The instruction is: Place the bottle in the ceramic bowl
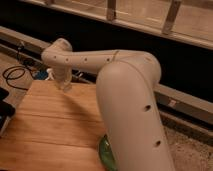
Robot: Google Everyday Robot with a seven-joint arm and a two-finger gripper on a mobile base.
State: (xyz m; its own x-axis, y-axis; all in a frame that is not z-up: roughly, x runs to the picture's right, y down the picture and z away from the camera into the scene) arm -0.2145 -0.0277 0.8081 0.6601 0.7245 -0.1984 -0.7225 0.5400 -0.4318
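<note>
The ceramic bowl (104,153) shows only as a sliver of glossy green at the bottom of the camera view, mostly hidden behind my big white arm (131,105). The arm reaches left across the wooden table (55,125). My gripper (63,85) hangs from the wrist over the table's far left corner. A small whitish thing (50,74) sits just left of the gripper at the table's back edge. I cannot tell whether it is the bottle. No bottle shows clearly elsewhere.
A black cable (14,75) lies on the floor left of the table. A dark object (5,109) sits at the left edge. A dark wall with a metal rail (175,97) runs behind. Gravelly floor (192,150) lies to the right.
</note>
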